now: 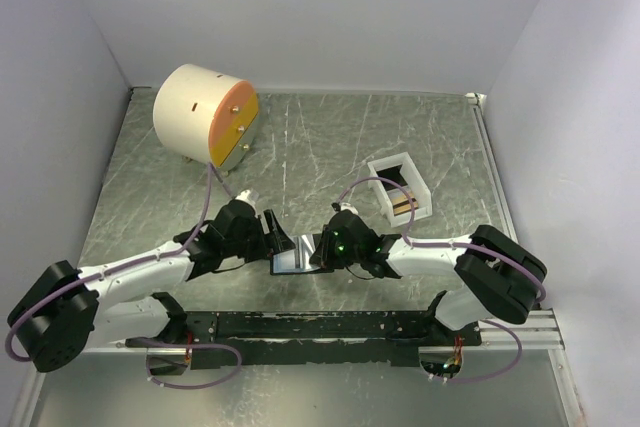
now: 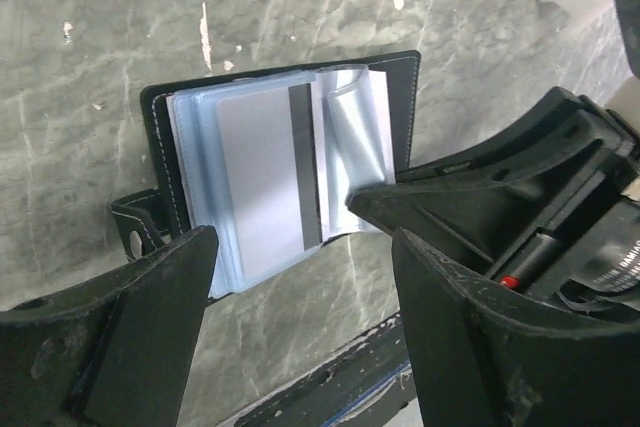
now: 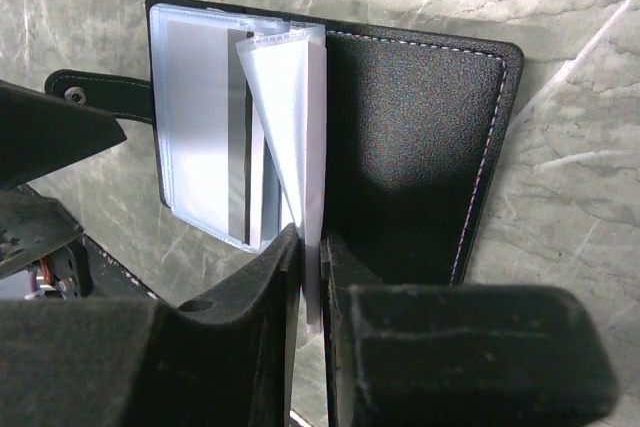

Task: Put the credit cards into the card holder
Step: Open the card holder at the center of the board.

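The black card holder [image 1: 296, 260] lies open on the table between my two grippers. Its clear sleeves hold a card [image 2: 262, 179] that shows a pale back with a dark stripe; it also shows in the right wrist view [image 3: 200, 127]. My right gripper [image 3: 312, 252] is shut on several clear sleeves [image 3: 292, 107] and holds them upright above the holder's black cover [image 3: 410, 137]. My left gripper [image 2: 300, 252] is open and empty, just over the holder's left end. More cards [image 1: 404, 205], brownish, stand in the white tray [image 1: 419, 184].
A big cream cylinder [image 1: 205, 115] with an orange face stands at the back left. The white tray stands right of centre, behind the right arm. A black rail [image 1: 310, 325] runs along the near table edge. White walls close in the table.
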Tool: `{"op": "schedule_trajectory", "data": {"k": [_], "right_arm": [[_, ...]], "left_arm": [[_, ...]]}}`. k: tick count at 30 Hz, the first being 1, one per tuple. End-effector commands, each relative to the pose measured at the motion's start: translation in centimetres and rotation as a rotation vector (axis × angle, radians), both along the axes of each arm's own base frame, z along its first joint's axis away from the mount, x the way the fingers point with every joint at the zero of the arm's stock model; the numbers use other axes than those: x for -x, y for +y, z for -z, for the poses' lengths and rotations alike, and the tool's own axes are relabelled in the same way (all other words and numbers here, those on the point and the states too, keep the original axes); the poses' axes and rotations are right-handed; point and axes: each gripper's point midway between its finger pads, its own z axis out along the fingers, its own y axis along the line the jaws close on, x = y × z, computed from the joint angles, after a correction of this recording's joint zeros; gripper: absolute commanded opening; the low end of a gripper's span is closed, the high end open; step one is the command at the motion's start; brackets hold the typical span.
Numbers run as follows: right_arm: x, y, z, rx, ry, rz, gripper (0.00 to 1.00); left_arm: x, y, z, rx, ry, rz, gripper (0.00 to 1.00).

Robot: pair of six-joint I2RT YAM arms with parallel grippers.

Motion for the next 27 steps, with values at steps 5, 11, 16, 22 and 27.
{"op": "schedule_trajectory", "data": {"k": [5, 11, 16, 22, 27], "right_arm": [[0.3, -0.4, 0.2, 0.003, 0.01, -0.003, 0.13], [0.4, -0.3, 0.2, -0.007, 0.013, -0.003, 0.13], [0.4, -0.2, 0.2, -0.008, 0.014, -0.006, 0.13], [0.5, -0.3, 0.4, -0.007, 0.019, -0.005, 0.13], [0.4, -0.2, 0.3, -0.009, 0.016, -0.005, 0.13]], "left_arm": [[-1.0, 0.1, 0.7, -0.021, -0.04, -0.01, 0.82], [-1.0, -0.2, 1.5, -0.013, -0.031, -0.002, 0.82], [-1.0, -0.9, 1.4, 0.007, -0.028, 0.02, 0.81], [-0.8, -1.5, 1.3, 0.029, -0.018, 0.041, 0.8], [-0.7, -1.9, 1.2, 0.055, -0.013, 0.053, 0.8]]}}
